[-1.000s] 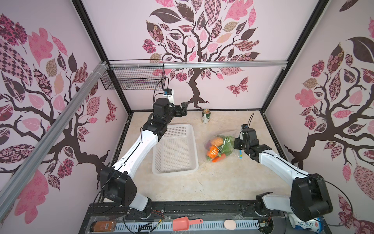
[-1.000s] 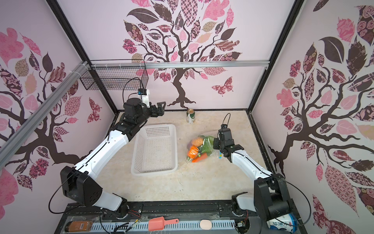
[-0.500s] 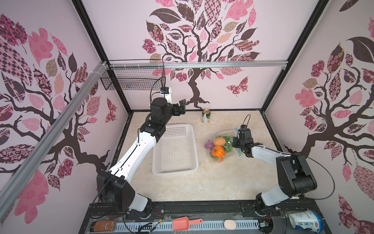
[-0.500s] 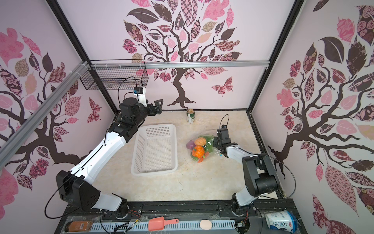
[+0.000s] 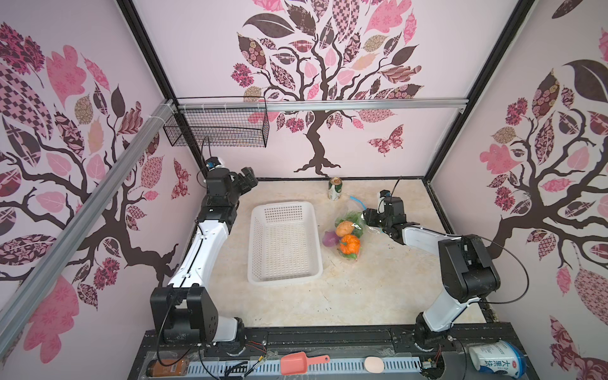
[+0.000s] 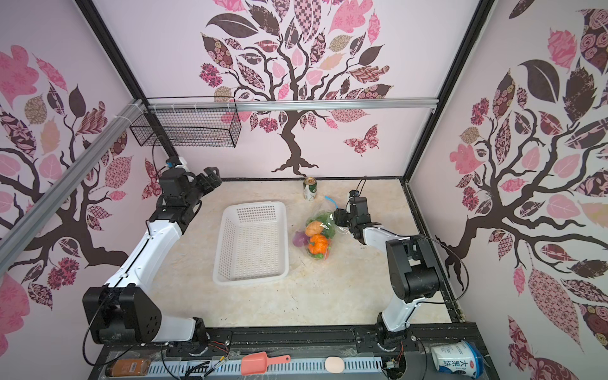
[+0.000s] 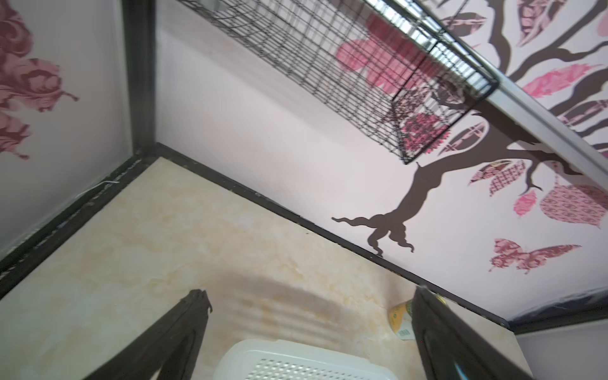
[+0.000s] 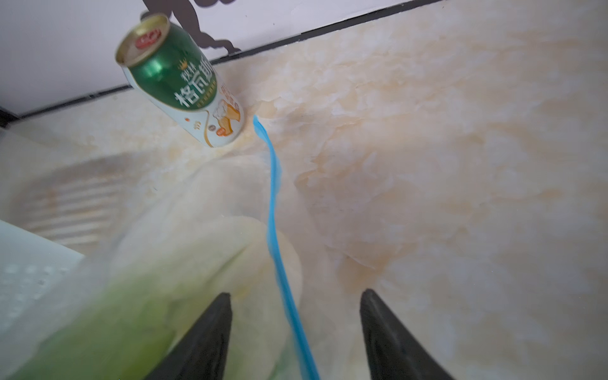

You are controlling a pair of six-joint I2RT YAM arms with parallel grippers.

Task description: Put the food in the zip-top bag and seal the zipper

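The clear zip-top bag [image 5: 349, 232] lies on the table right of the basket, in both top views. Inside it are the food pieces: an orange pumpkin [image 5: 349, 243], a potato [image 5: 344, 227], a purple onion [image 5: 330, 238] and green lettuce [image 5: 354, 217]. The blue zipper [image 8: 273, 197] runs from the bag's mouth toward the can. My right gripper [image 8: 296, 296] is open at the bag's mouth [image 5: 365, 215], one finger on each side of the zipper strip without pinching it. My left gripper [image 5: 249, 177] hangs open and empty over the back left corner.
A white perforated basket [image 5: 283, 245] stands empty at the table's middle. A green-and-white can [image 5: 335, 189] stands by the back wall, close to the zipper's end. A black wire basket [image 5: 217, 126] hangs on the back wall above the left arm.
My right gripper went from shut on the bag's mouth to open, letting the bag go. The bag shifted slightly and now rests on the table. The left arm drew back toward the corner.
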